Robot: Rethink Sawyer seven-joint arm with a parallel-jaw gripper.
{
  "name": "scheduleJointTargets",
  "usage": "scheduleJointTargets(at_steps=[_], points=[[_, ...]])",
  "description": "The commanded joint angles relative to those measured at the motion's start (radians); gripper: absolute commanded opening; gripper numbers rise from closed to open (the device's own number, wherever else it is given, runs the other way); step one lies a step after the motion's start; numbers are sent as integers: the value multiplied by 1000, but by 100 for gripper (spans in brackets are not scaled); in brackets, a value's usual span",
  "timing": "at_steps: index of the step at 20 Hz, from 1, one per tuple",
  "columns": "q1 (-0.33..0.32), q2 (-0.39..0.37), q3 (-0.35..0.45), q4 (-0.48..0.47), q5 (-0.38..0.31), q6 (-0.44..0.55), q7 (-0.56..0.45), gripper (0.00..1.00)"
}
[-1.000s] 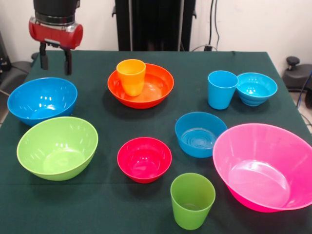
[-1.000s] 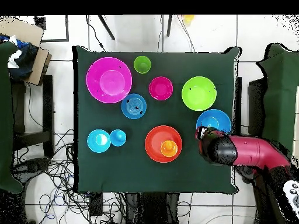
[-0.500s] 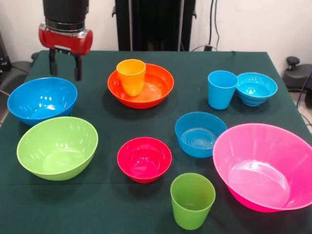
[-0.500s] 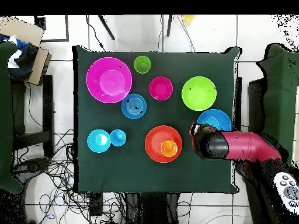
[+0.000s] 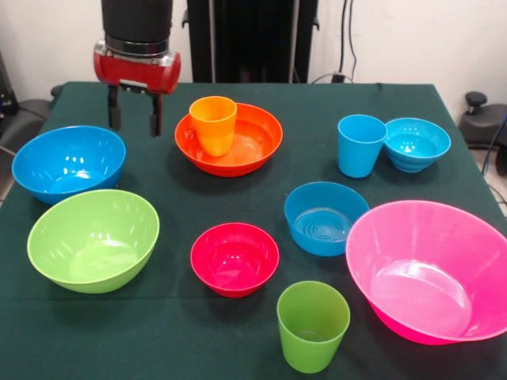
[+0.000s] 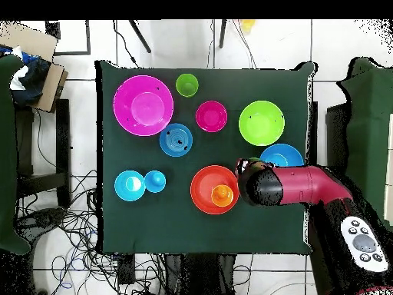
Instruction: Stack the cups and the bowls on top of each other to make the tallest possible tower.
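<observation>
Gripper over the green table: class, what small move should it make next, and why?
Probably a short sideways shift over the glossy orange plastic tumbler. The gripper hangs open and empty between the large blue plastic bowl and the wide orange plastic bowl holding that tumbler.

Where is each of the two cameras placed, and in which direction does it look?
Front view: across the table from the robot, facing its side; the gripper hangs with open fingers beside the orange bowl.
Overhead view: above the table, looking straight down; the red arm enters from the right.
Both show the orange cup standing in the orange bowl, and the large pink bowl.
</observation>
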Motion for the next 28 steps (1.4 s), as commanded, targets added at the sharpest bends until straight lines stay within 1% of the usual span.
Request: scheduleJointTargets(at_steps=[1, 10, 15, 17, 20, 24, 28], points=[[28, 7, -5, -38, 2, 83, -23, 100], [4, 22, -3, -25, -9, 49, -31, 100], [-4, 14, -4, -10, -11, 44, -32, 100], [-9, -1, -6, 9, -6, 48, -30, 100], [-19, -56, -1, 46, 18, 84, -46, 100], [-30, -64, 5, 56, 21, 91, -54, 100], [-42, -111, 7, 99, 39, 111, -60, 100]])
